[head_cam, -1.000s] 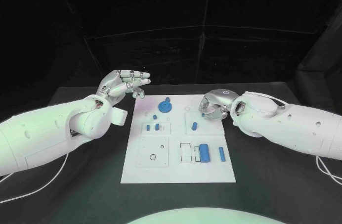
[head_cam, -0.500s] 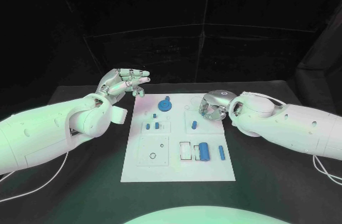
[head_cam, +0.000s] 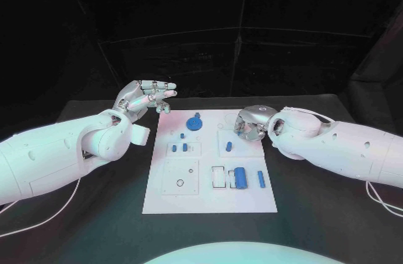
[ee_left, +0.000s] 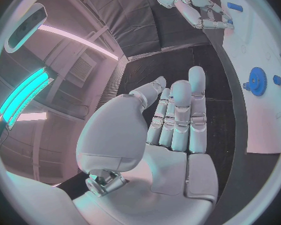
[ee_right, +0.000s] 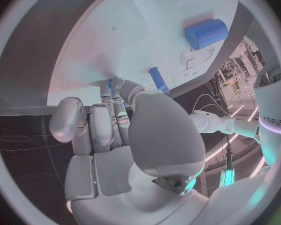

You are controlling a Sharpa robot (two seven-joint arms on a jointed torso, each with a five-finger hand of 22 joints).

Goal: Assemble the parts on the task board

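While the task board (head_cam: 210, 200) is laid flat at the middle of the black counter (head_cam: 319, 217), its parts are catalogued as follows: a blue gear (head_cam: 194, 124) seated near the far edge, a short blue peg (head_cam: 228, 147) below the right hand, small blue pegs (head_cam: 179, 148) in the left middle block, and a blue cylinder (head_cam: 241, 179) with a slim blue bar (head_cam: 261, 180) just beside it toward the near right. The left hand (head_cam: 148, 96) is held raised off the far left corner of the board, fingers extended and apart, nothing gripped; it is judged to be parked clear so that the board is left free. The right hand (head_cam: 250, 124) is lowered over the far right part of the board with fingers curled downward; whether anything is pinched cannot be told, since the fingertips are hidden by the palm in the wrist view. A grasp or an insertion at that spot is judged to be the step in hand, most parts lying unassembled.
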